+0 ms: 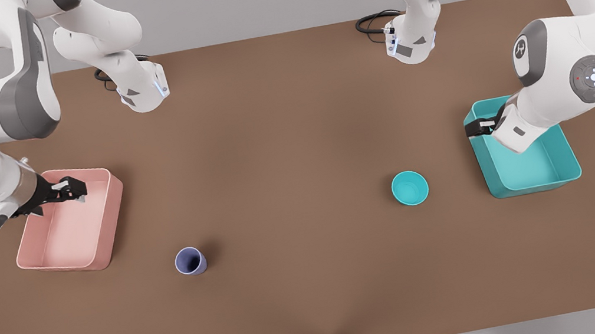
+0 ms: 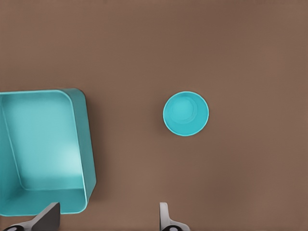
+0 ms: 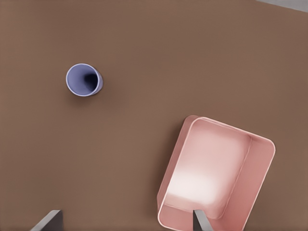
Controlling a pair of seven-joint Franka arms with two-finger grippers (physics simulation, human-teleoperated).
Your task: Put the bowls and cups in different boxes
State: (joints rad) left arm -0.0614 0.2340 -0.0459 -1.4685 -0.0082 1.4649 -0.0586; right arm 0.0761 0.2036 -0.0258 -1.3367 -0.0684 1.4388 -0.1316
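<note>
**Two arms poised over empty boxes, sorting not yet begun**

Jaws spread and holding nothing, the left gripper hangs above the back-left corner of the teal box at the front view's right, its two grey fingertips apart in the left wrist view with a corner of the box and bare table between them. The right gripper, likewise released and empty, hovers over the pale pink box at the front view's left, one fingertip showing against the box's inside wall in the right wrist view.

Both boxes lie empty. The small teal bowl sits upright on the brown table, near the teal box but clear of it, toward the middle of the table. The lavender cup stands on the table as well, apart from the pink box and nearer the front edge.

By this showing the task is at its start: nothing has been lifted, nothing placed. Both the bowl and the cup remain to be grasped and carried, each to a box of its own; the bowl lies handiest to the left gripper, the cup to the right
</note>
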